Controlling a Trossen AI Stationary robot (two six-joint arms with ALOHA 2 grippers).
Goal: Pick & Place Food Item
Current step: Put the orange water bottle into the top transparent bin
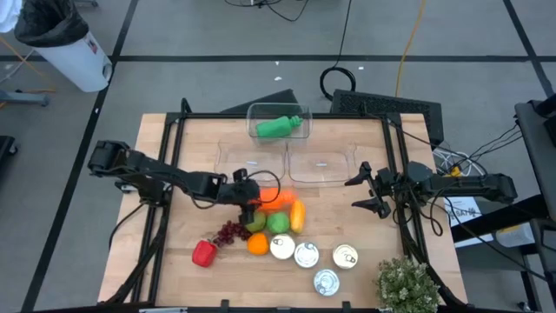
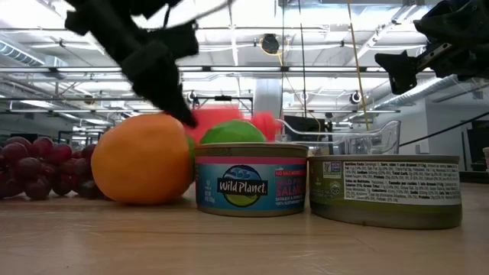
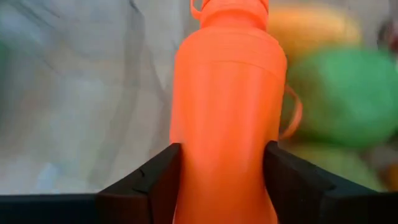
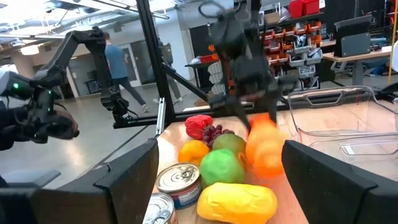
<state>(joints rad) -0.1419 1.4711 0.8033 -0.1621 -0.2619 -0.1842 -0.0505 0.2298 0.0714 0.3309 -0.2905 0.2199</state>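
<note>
An orange plastic bottle (image 3: 227, 93) sits between the fingers of my left gripper (image 1: 259, 204), which is shut on it, just beyond the pile of toy food in the middle of the table. In the right wrist view the bottle (image 4: 264, 149) shows blurred below that gripper. Beside it lie a green apple (image 1: 278, 223), a yellow fruit (image 1: 298, 216) and an orange (image 1: 257, 244). My right gripper (image 1: 369, 191) stands open at the right, above the table, touching nothing. My left gripper pinches the orange bottle's body by its two sides (image 3: 186, 168) between its two fingers (image 3: 155, 183). The fingers slant down from the table's left and lie along the bottle, whose cap (image 3: 229, 9) points away from them. Whether it is clear of the table I cannot tell.
A clear tub (image 1: 261, 111) at the far edge holds a green bottle (image 1: 278, 128); two clear tubs (image 1: 321, 165) stand in front of it. Grapes (image 1: 230, 232), a red pepper (image 1: 204, 252), several cans (image 1: 306, 255) and a small plant (image 1: 407, 285) fill the near side.
</note>
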